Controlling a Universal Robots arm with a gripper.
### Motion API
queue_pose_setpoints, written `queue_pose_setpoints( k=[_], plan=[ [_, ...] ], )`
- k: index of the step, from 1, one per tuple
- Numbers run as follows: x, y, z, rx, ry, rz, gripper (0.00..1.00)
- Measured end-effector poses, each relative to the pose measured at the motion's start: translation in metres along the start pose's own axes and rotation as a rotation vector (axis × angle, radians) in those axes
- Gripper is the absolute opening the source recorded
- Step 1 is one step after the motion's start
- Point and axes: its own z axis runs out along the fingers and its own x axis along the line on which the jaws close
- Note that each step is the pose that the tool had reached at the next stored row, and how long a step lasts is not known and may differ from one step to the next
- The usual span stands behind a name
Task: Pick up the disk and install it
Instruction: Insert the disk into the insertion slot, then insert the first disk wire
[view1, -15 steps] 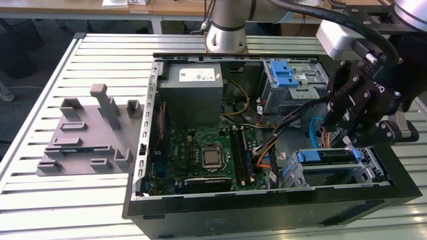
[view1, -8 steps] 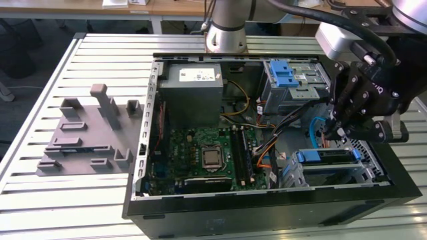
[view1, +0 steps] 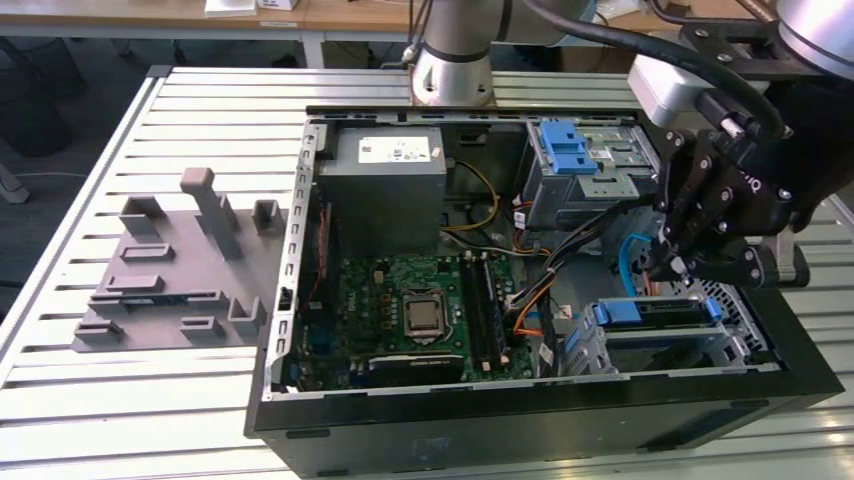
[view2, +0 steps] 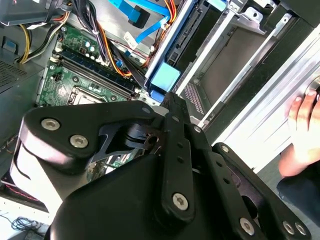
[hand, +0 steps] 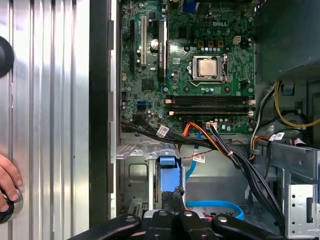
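Black two-finger gripper (view2: 170, 100) nearest the lens in the second wrist view. Fingers are drawn together with nothing clamped between them. Tips sit right at the blue end tab of the flat silver hard disk with blue plastic side rails (view2: 165, 79). Disk stands edge-on in the lower grey metal drive bay (view2: 225, 67); cannot tell whether tips touch the tab. Person's hand (view2: 302, 132) rests on the slatted silver metal table (view2: 265, 107). First wrist view: gripper (hand: 173, 194) closed above the disk (hand: 167, 165). A bundle of orange and black cables (hand: 220, 145) runs just beside the bay; hand (hand: 6, 180) is at the table edge. Exterior view: gripper (view1: 678, 268) hangs over the disk (view1: 650, 312), at the exterior view's right of the open black tower computer case (view1: 534, 425). Judged risks: an off-centre push could cock the rails and jam the disk; loose cables could snag the fingers; the hand is near the arm's reach. Count: one gripper, one disk, one hand, one case, and two drive bays counting the upper blue-latched one (view1: 607, 165).
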Motion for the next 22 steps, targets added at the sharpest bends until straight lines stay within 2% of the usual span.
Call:
queue_pose_setpoints(
  k=[10, 14, 22],
  plan=[
    [0.0002, -0.0002, 0.0097, 0.0, 0.0, 0.0, 0.11],
    [0.0002, -0.0015, 0.0108, 0.0, 0.0001, 0.0, 0.11],
    [-0.0014, -0.0138, 0.0108, 0.0, -0.0002, 0.0, 0.11]
  ],
)
